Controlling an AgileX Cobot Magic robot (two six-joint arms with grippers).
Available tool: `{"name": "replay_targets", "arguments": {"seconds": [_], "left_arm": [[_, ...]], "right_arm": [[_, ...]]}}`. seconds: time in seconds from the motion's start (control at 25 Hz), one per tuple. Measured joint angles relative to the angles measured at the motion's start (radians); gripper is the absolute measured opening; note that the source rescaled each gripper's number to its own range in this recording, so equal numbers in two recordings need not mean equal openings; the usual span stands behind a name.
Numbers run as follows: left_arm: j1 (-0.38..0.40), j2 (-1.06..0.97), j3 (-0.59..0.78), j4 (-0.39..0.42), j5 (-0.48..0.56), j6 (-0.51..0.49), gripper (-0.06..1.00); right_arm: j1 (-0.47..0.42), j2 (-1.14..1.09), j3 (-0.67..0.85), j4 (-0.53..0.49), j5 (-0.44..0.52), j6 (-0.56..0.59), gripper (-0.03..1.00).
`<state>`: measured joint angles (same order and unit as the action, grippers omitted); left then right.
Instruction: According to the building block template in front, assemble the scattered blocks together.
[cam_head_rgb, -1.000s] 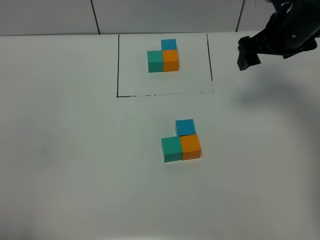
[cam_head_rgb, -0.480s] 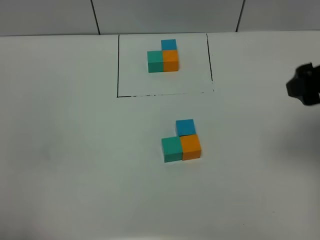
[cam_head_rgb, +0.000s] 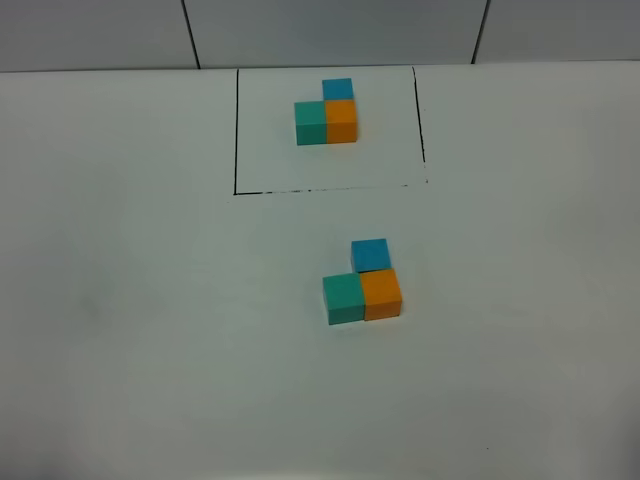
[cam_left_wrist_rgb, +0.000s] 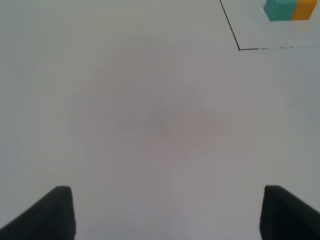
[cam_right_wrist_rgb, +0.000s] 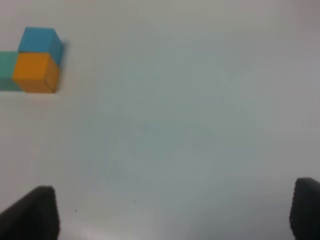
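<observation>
White tabletop (cam_head_rgb: 150, 300) fills my view. Three loose blocks (cam_head_rgb: 363, 284) sit touching in an L near its middle, matching the template (cam_head_rgb: 327, 112) behind them. Both grippers, left (cam_left_wrist_rgb: 165, 212) and right (cam_right_wrist_rgb: 175, 212), hang released, empty. I judge nothing left.

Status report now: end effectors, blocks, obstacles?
Left end effector open, empty. Right end effector open, empty. Three loose matte cubes joined in L, matching bordered template trio. No obstacles.
</observation>
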<state>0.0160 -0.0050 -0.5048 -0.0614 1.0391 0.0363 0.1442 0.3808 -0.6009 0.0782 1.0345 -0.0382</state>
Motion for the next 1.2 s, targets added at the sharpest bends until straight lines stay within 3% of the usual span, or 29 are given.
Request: {"name": "replay_targets", "arguments": {"seconds": [0.44, 0.64, 0.96, 1.2], "left_arm": [[0.000, 0.000, 0.000, 0.000, 0.000, 0.000, 0.68], [0.000, 0.000, 0.000, 0.000, 0.000, 0.000, 0.68], [0.000, 0.000, 0.000, 0.000, 0.000, 0.000, 0.68], [0.000, 0.000, 0.000, 0.000, 0.000, 0.000, 0.68]], "right_arm": [[0.000, -0.318, 0.103, -0.002, 0.030, -0.008, 0.89], [0.000, -0.329, 0.103, 0.000, 0.029, -0.015, 0.87], [-0.004, -0.329, 0.103, 0.000, 0.029, -0.015, 0.73], [-0.096, -0.329, 0.103, -0.002, 0.029, -0.011, 0.71]]}}
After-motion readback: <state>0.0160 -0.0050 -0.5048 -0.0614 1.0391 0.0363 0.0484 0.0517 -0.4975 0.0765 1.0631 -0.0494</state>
